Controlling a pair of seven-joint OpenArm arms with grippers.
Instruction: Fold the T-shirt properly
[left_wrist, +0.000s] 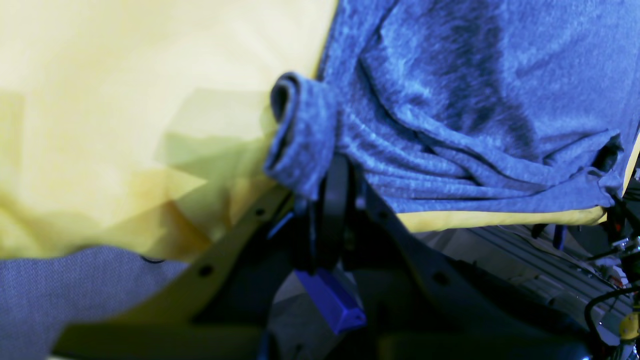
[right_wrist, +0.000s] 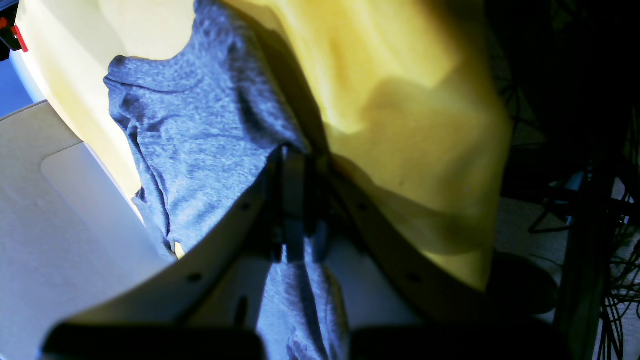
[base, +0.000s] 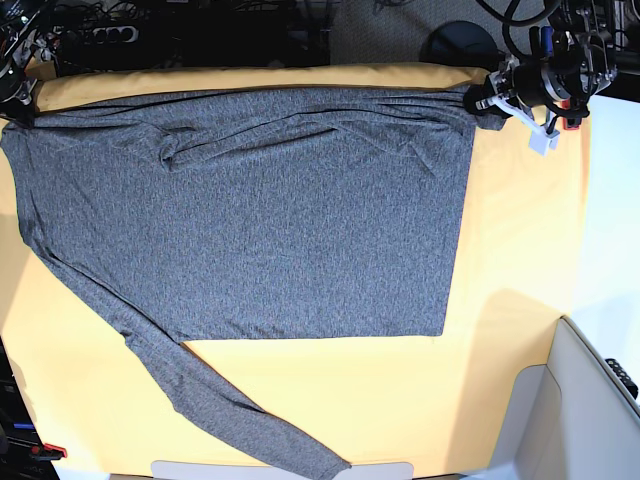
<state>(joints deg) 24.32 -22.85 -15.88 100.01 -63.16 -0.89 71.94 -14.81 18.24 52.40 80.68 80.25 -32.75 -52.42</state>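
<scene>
spreading across the far half of the worktop (base: 520, 300), the t-shirt (base: 260, 220) is a heathered dark grey long-sleeved knit, plain and without print, lying mostly flat on a yellow-orange cloth (base: 400, 400) that covers the surface. its straight hem runs down the side nearer the left arm, and one long sleeve (base: 200, 390) trails diagonally toward the near edge, its cuff close to the cloth's border. shallow creases gather along the far edge, fanning toward the two held corners. there is one shirt, one cloth and two end effectors. the left end effector (left_wrist: 332, 192) is clamped on a bunched, rolled corner of the fabric at the far edge, folds radiating away from the pinch. the right end effector (right_wrist: 295, 165) is clamped on the opposite far end of the shirt, grey knit hanging on both sides of the closed jaws; in the base view it sits at the frame's corner and is hard to make out. beyond the cloth, dark cables and equipment crowd the far side, and pale panels border the near corner by the left arm.
</scene>
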